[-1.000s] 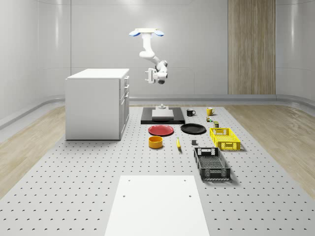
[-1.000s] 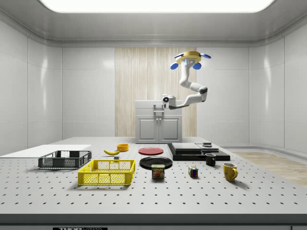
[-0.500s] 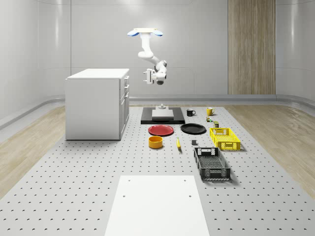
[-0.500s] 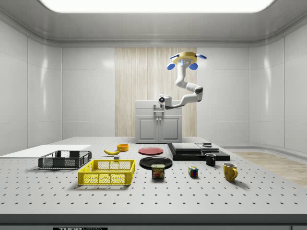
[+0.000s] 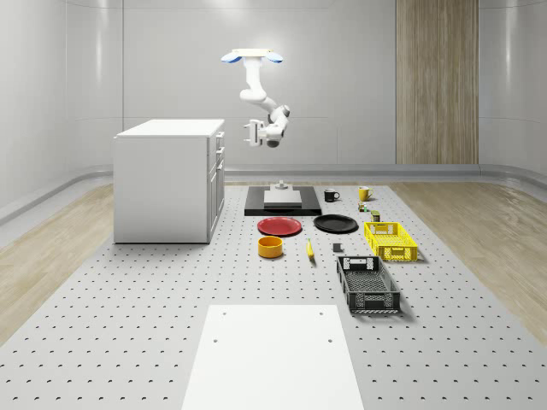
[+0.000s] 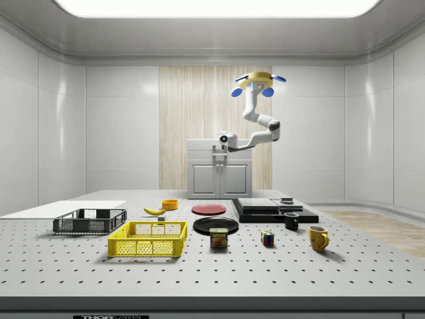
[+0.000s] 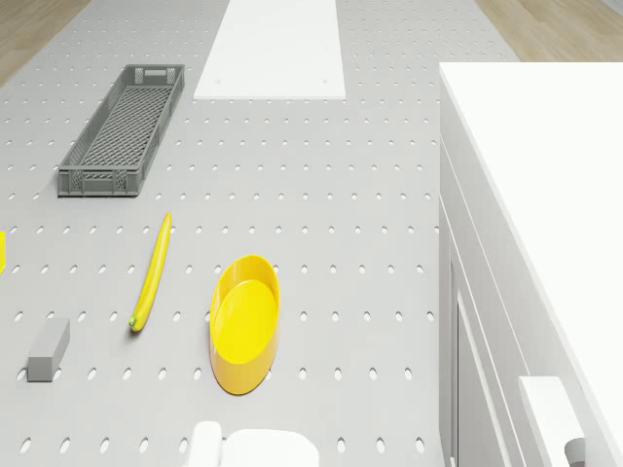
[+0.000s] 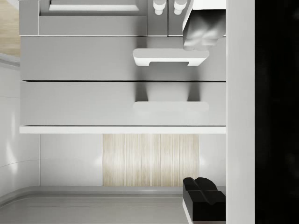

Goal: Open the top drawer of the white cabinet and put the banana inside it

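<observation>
The jaws [image 5: 253, 133] hang in the air just beside the top drawer [image 8: 124, 102] of the white cabinet [image 5: 171, 179], and I cannot tell if they are apart or closed. The drone [image 5: 251, 57] hovers high above them, near the cabinet. The banana [image 7: 153, 270] lies on the desk [image 5: 128, 333] beside the yellow bowl [image 7: 244, 321]

Open air lies between the tool [image 5: 255, 134] and the cabinet's [image 5: 167, 184] drawer front [image 8: 121, 103]. Beside the banana [image 7: 153, 271], an orange bowl [image 7: 245, 322] and a small grey block stand near on the tabletop [image 7: 321, 195].
</observation>
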### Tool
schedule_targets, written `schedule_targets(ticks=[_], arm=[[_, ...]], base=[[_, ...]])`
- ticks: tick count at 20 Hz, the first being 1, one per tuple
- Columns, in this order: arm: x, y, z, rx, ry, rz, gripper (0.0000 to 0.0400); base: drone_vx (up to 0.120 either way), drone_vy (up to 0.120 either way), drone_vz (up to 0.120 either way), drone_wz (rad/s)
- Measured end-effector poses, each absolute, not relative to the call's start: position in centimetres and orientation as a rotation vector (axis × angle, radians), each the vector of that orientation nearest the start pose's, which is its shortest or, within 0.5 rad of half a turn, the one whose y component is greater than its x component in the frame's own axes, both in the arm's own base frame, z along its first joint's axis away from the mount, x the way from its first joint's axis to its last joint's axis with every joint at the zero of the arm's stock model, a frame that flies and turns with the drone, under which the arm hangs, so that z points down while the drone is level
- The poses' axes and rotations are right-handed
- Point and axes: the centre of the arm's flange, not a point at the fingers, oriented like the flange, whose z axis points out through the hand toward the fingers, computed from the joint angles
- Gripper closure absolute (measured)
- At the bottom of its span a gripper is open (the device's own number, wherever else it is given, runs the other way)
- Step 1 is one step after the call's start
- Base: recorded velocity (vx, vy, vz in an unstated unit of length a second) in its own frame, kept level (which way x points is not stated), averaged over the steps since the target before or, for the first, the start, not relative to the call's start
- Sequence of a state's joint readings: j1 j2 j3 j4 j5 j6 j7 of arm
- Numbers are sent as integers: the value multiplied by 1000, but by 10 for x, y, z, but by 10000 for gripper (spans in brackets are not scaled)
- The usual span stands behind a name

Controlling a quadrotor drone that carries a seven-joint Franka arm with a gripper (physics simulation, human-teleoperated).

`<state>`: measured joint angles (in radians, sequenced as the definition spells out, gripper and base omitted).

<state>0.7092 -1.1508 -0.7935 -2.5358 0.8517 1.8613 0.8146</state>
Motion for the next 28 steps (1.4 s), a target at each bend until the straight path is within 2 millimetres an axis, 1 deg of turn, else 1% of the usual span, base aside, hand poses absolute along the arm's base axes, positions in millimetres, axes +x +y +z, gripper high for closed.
schedule_targets(ticks=[19, 26, 28], arm=[[306, 51, 591, -1483, 612, 613, 0], [306, 84, 592, -1483, 612, 613, 0], [306, 91, 595, -1483, 612, 613, 0]], base=[[0, 0, 0, 0], [0, 0, 0, 0], [0, 0, 0, 0]])
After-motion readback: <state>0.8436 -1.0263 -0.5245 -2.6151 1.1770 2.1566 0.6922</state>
